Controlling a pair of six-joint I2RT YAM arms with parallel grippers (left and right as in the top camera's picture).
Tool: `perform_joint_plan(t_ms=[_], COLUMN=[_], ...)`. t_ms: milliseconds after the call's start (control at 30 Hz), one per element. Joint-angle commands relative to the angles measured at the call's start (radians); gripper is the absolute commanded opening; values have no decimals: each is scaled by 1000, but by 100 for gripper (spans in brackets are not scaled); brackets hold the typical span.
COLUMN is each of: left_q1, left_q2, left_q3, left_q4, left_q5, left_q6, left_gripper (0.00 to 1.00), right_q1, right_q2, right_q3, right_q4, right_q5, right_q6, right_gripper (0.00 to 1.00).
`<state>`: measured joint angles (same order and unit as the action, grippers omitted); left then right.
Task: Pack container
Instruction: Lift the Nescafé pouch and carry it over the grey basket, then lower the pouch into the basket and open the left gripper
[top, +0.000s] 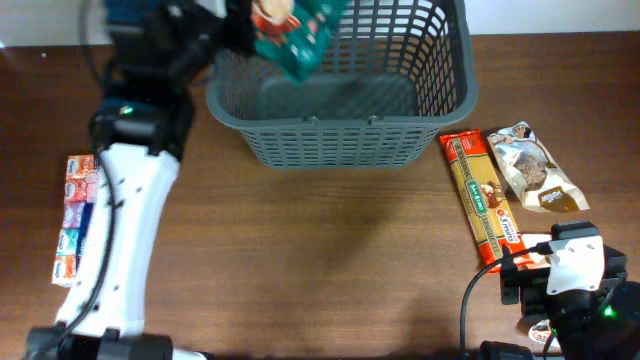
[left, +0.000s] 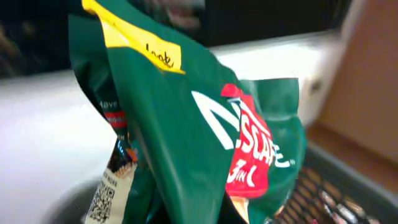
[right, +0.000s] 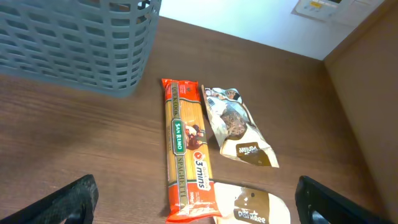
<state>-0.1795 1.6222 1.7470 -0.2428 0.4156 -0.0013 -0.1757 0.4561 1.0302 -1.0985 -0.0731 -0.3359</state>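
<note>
The dark grey slotted container (top: 340, 140) stands at the back middle of the table; its wall shows in the right wrist view (right: 74, 43). My left gripper (top: 240, 30) is shut on a green Nescafe 3-in-1 packet (top: 295, 35) and holds it above the container's left rear corner. The packet fills the left wrist view (left: 205, 143), hiding the fingers. My right gripper (right: 196, 202) is open and empty above the near end of an orange spaghetti packet (right: 183, 149), high at the front right (top: 570, 270).
Right of the container lie the spaghetti packet (top: 480, 195) and a brown-and-white snack pouch (top: 535, 165), also in the right wrist view (right: 239, 127). A second white-and-brown pouch (right: 252, 205) lies under my right gripper. A strip of small colourful packets (top: 75, 215) lies at the left edge.
</note>
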Motion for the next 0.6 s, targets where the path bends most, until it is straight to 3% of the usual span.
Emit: perform_joint_plan(t_ms=[0, 333, 567], left_q1=[-45, -86, -86], left_q2=[4, 25, 26], left_q3=[44, 44, 43], left_q4=[-40, -338, -533], left_q5=[15, -5, -236], left_q6=[-13, 17, 71], left_gripper=[2, 2, 2], right_q1=[6, 6, 6], right_q2=[-4, -4, -4], right_q3=[0, 0, 0], right_q4=[3, 3, 3], right_q5=[-13, -13, -13], right_q6=[12, 12, 12], right_gripper=[99, 99, 99])
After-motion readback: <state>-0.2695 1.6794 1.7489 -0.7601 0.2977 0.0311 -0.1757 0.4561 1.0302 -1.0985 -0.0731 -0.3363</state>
